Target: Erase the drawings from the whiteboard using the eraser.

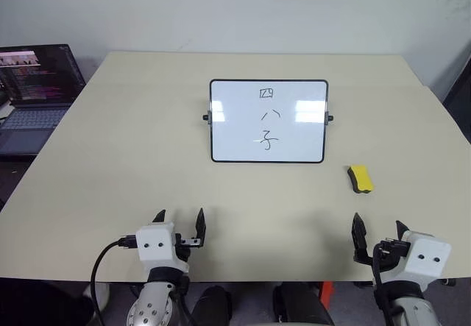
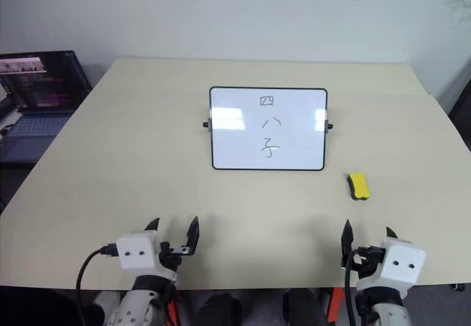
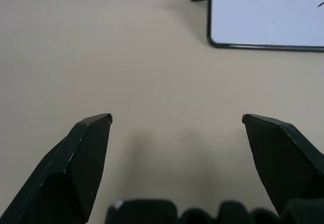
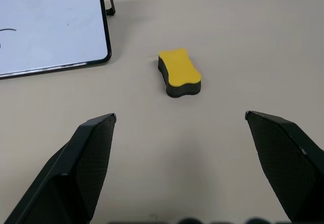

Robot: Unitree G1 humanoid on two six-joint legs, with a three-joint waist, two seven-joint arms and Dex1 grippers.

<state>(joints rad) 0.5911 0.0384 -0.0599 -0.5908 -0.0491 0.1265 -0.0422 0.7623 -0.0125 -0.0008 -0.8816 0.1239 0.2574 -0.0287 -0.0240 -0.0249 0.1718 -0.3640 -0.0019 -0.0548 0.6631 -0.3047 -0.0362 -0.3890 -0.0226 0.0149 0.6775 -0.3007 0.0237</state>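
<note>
The whiteboard (image 1: 268, 121) stands propped near the middle of the beige table, black-framed with small side knobs. The drawings (image 1: 269, 118) form a short column of thin black strokes at its centre. The yellow eraser (image 1: 360, 178), dark underneath, lies flat on the table to the board's lower right and also appears ahead of the right fingers as the eraser (image 4: 179, 73). My left gripper (image 1: 179, 215) hovers open over the near table edge, with nothing between its fingers. My right gripper (image 1: 380, 227) is open too, near the front right edge, short of the eraser.
A laptop (image 1: 35, 94) with a lit screen sits off the table's far left corner. The table (image 1: 132, 157) has bare surface all around the board. A wall rises behind the far edge.
</note>
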